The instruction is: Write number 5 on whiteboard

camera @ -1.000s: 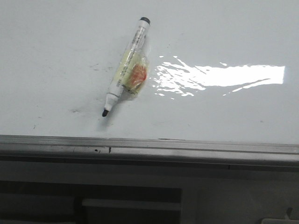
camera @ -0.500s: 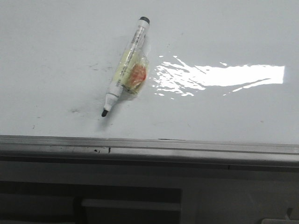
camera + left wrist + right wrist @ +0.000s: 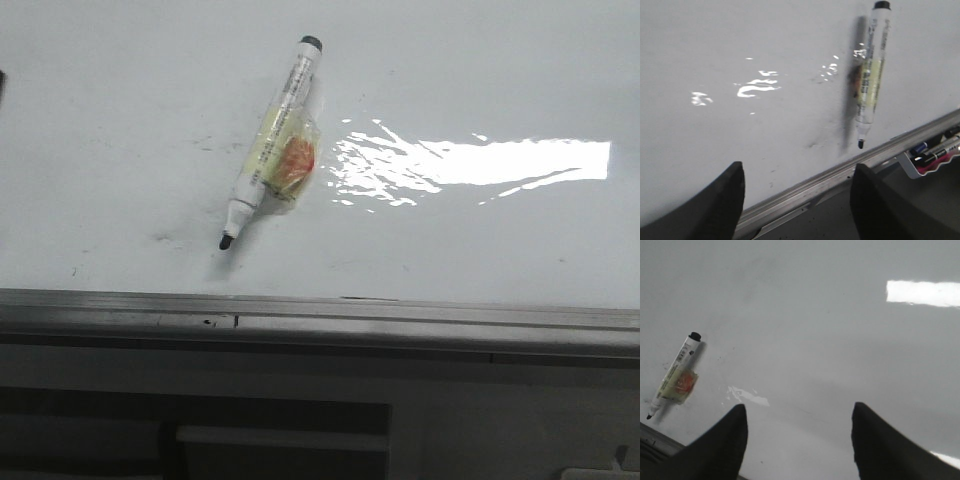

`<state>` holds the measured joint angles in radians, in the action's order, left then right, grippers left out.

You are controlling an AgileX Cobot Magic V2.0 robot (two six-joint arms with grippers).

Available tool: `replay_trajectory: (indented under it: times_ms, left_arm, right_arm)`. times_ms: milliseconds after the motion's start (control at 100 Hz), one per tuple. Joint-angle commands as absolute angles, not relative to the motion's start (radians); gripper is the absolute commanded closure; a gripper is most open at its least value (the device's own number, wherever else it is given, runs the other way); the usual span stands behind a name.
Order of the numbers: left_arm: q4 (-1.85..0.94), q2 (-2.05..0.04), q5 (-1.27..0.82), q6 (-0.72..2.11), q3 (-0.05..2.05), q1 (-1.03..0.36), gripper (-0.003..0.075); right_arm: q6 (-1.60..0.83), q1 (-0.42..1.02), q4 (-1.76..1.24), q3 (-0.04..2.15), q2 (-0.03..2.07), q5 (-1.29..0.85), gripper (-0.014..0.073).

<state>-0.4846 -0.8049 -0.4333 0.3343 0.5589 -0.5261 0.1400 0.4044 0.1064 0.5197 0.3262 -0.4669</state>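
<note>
While both hands gape empty, the marker [image 3: 272,150] lies diagonally on the whiteboard [image 3: 480,250], tip toward its frame.

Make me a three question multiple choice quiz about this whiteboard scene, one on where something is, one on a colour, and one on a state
1. Where does the uncapped white marker with yellowish tape round its barrel lie?
A. On the glossy white whiteboard, tip toward the grey aluminium frame edge
B. In the tray below the frame
C. Between a gripper's fingers

2. What colour is the marker's writing tip?
A. Red
B. Black
C. Green

3. In what state is the board's writing surface?
A. A full number 5 is drawn
B. Half a 5 is drawn
C. No figure drawn, only faint grey smudges

Answers: 1 A, the front view shows it lying slantwise on the board, nothing gripping it. 2 B, the tip is dark black in the front view. 3 C, only smudges and glare show on the board.
</note>
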Motion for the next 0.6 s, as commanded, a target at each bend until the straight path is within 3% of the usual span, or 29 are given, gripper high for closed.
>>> replay_trajectory:
  times_ms: [0,220,430,590]
  left_arm:
    - [-0.51,-0.888,-0.265,0.339,0.598,-0.64,0.0331]
    - [-0.517,-1.094,0.044,0.33,0.598,-0.869,0.0337]
    - [-0.614,-1.244,0.199,0.33,0.609,-0.89,0.0346]
    - [-0.614,-1.313,0.206,0.33,0.638,-0.887,0.0412]
  right_arm:
    - [0.126,0.408,0.137,0.556,0.366,-0.382,0.0167]
    - [0.126,0.408,0.142,0.556,0.388,-0.331,0.0167]
    - [0.126,0.408,0.144,0.556,0.39,-0.329,0.0167]
    - [0.126,0.408,0.144,0.556,0.39,-0.329,0.0167]
